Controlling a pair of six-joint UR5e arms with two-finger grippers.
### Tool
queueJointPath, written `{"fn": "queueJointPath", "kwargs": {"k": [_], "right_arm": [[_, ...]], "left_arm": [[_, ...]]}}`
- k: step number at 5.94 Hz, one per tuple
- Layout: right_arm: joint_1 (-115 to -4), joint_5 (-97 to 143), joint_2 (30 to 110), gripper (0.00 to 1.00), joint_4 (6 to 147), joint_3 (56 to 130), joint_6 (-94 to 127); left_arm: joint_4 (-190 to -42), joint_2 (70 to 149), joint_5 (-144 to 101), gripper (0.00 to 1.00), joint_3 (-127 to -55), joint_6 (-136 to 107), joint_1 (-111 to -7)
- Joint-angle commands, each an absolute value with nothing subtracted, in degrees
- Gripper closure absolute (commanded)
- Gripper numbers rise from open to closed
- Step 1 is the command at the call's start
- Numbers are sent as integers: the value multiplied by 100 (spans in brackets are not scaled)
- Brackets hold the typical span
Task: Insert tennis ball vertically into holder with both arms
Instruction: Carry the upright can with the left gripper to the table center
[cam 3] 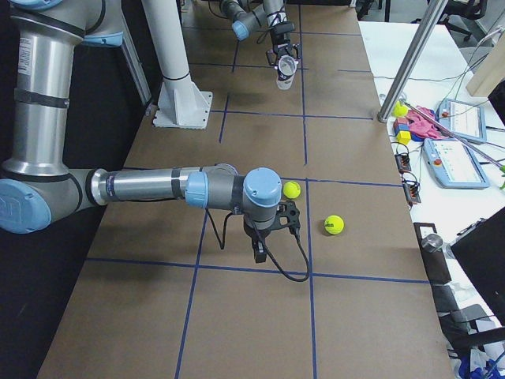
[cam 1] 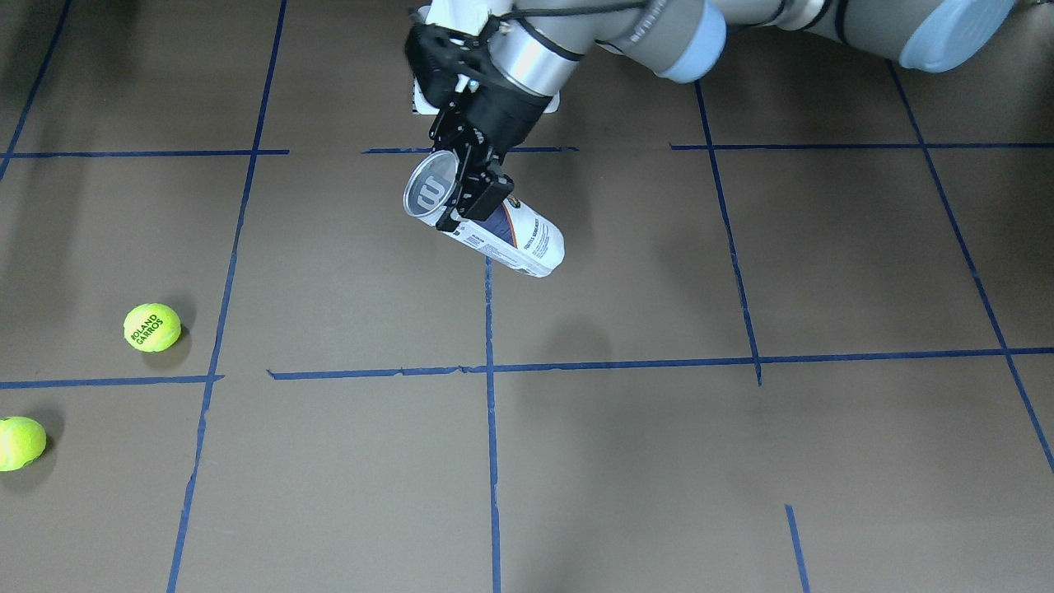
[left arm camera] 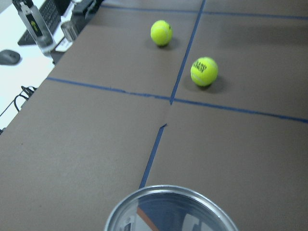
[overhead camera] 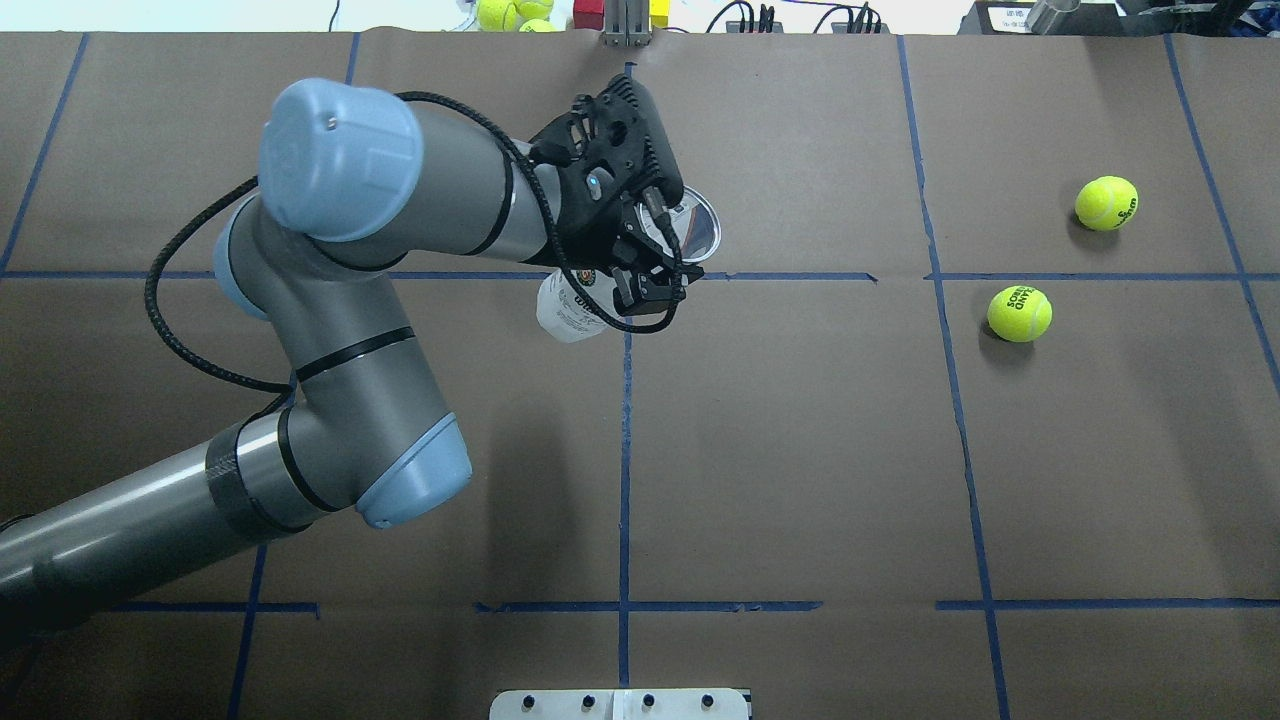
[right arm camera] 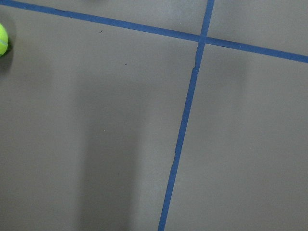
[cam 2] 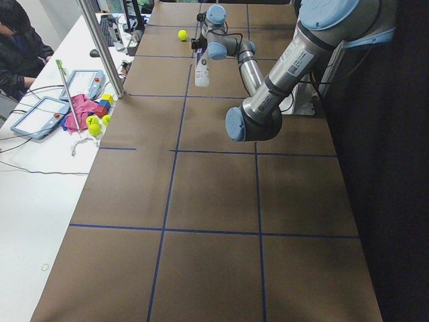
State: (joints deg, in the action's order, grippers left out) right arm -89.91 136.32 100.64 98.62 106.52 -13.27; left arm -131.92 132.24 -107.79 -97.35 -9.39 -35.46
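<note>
- The holder (cam 1: 520, 240) is clear of the surface (cam 1: 626, 461), clamped crosswise near its rimmed end by the left gripper (cam 1: 473, 203); it is tilted, not upright.
- Contents: no ball shows inside the holder in any view; the left wrist view shows its silver rim (left arm camera: 171, 208) and part of the inside.
- Step judged in hand: presenting the holder; ball not yet collected.
- Two tennis balls (overhead camera: 1018, 313) (overhead camera: 1105, 203) lie on the surface, well apart from the left gripper, on the robot's right.
- The right gripper (cam 3: 258, 251) hangs low near the closer ball; its jaws are wide open.
- Next move calls for: righting the holder mouth-up, right gripper grasping a ball.
</note>
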Motion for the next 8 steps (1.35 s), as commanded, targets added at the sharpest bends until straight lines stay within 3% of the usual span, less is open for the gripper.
{"fn": "queueJointPath", "kwargs": {"k": [1, 2, 5, 8], "right_arm": [[-8991, 13632, 10063, 0, 9861, 10652, -1327], [-8991, 13632, 10063, 0, 9861, 10661, -1327], [-8991, 13641, 10063, 0, 9861, 10670, -1318], [-8991, 13641, 10063, 0, 9861, 10687, -1318]], "left_arm": [[-14744, 12990, -10697, 39, -9668, -1458, -3568], [-15061, 12973, -10427, 38, -9581, -1494, -3560], [-17300, 12894, -10406, 37, -8098, -1573, -3481], [-18427, 12885, -9961, 36, -7367, -1714, -3227]]}}
